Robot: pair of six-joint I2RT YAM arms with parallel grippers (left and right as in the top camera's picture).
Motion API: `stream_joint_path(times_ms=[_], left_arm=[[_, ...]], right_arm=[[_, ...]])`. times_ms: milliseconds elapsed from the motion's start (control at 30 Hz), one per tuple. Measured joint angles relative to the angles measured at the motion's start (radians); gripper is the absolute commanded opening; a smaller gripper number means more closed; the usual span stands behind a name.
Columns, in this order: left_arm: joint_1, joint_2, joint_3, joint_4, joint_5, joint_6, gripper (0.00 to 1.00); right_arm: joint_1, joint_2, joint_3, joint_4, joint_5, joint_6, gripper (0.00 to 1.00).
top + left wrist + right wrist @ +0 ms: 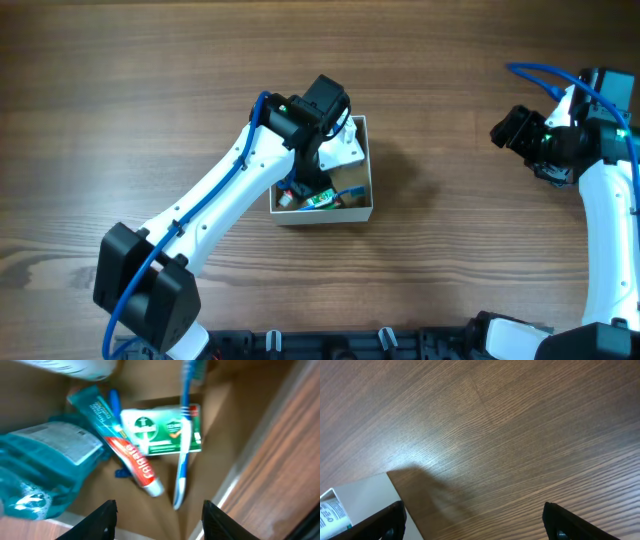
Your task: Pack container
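Note:
The container (366, 188) is a shallow white-walled box with a tan inside, mid-table. My left gripper (308, 185) hangs open and empty just above its inside. In the left wrist view (157, 520) the open fingers frame the box floor (170, 520). In the box lie a toothpaste tube (125, 450), a blue toothbrush (184, 435), a green and white pack (160, 430) and a teal pouch (45, 470). My right gripper (515, 128) is open and empty at the far right, above bare table. Its wrist view (472, 520) shows the container's white wall (365, 505) at the lower left.
The wooden table (150, 80) surrounds the box. A white bottle-like thing (85, 366) shows at the top of the left wrist view. The arm bases sit along the front edge (380, 345).

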State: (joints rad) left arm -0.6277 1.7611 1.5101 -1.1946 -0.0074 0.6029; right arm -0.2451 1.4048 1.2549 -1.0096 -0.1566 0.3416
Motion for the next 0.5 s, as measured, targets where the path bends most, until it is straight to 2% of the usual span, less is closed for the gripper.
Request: stream_joint_path(times_ms=[33,67,100,133,267,400,500], left_arm=[[0.000,-0.006,0.000,0.001,-0.016,-0.018,0.69],[0.000,-0.015,0.000,0.001,-0.026,-0.032,0.71],[0.000,-0.034,0.000,0.003,-0.039,-0.048,0.88],[0.001,-0.054,0.000,0.003,-0.046,-0.063,1.00],[0.027,-0.199,0.002,0.037,-0.072,-0.139,1.00],[0.156,-0.348,0.012,0.098,-0.083,-0.257,1.00],[0.276,-0.388,0.015,0.120,-0.090,-0.369,1.00]], right_arm=[[0.000,0.000,0.000,0.000,0.000,-0.006,0.87],[0.000,0.000,0.000,0.000,0.000,-0.013,0.87],[0.002,0.000,0.000,0.002,0.000,-0.024,0.87],[0.003,0.000,0.000,0.005,0.000,-0.032,0.87],[0.050,-0.003,0.000,0.050,0.005,-0.065,0.88],[0.165,-0.013,0.000,0.103,0.031,-0.110,0.89],[0.257,-0.016,0.001,0.138,0.051,-0.152,0.98]])
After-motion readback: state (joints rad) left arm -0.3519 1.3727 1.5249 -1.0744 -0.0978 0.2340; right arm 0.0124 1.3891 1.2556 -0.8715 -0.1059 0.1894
